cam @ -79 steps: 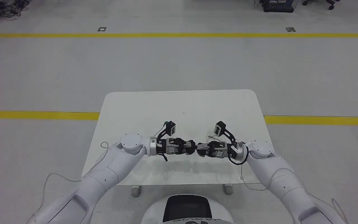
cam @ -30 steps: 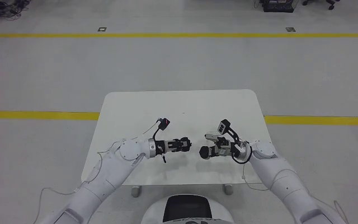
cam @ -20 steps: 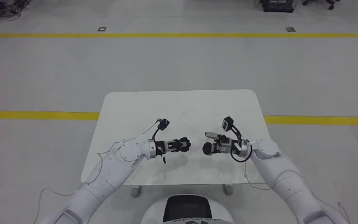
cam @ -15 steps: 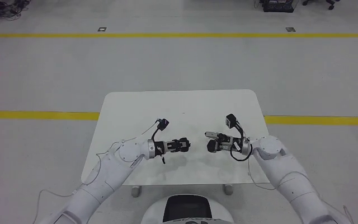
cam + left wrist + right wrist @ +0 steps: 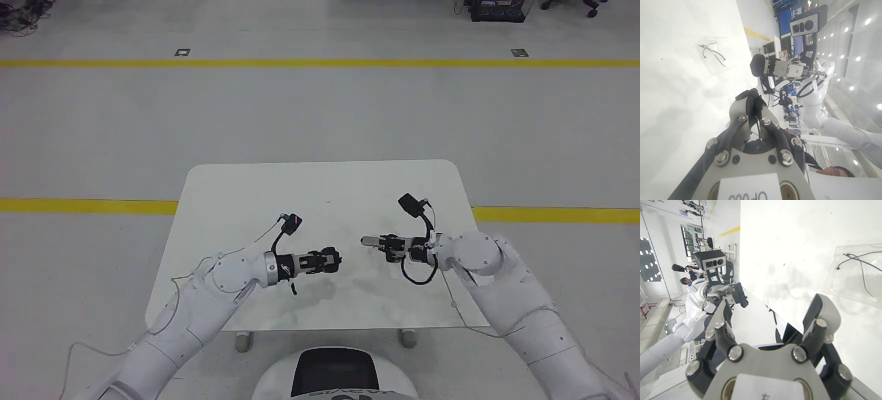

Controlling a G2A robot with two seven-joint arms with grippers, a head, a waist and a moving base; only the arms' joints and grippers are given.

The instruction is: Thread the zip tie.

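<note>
My left gripper (image 5: 333, 260) hovers over the near middle of the white table (image 5: 250, 200). In its wrist view the left gripper (image 5: 753, 96) is shut on a thin black zip tie (image 5: 758, 126), whose strand runs back between the fingers toward the palm. My right gripper (image 5: 368, 241) hangs a short way off, facing the left one, with a gap between them. It stands open in its wrist view (image 5: 772, 308), with nothing between its ribbed pads (image 5: 813, 311).
A clear tray (image 5: 848, 289) on the table holds loose black zip ties (image 5: 857, 260), also seen in the left wrist view as loose zip ties (image 5: 712, 54). The table's near edge lies just below both grippers.
The two grippers, tip to tip 2.6 s ago, have drawn apart. Over the last second the right gripper swung away from the near edge toward the table's middle. The left hardly moved.
</note>
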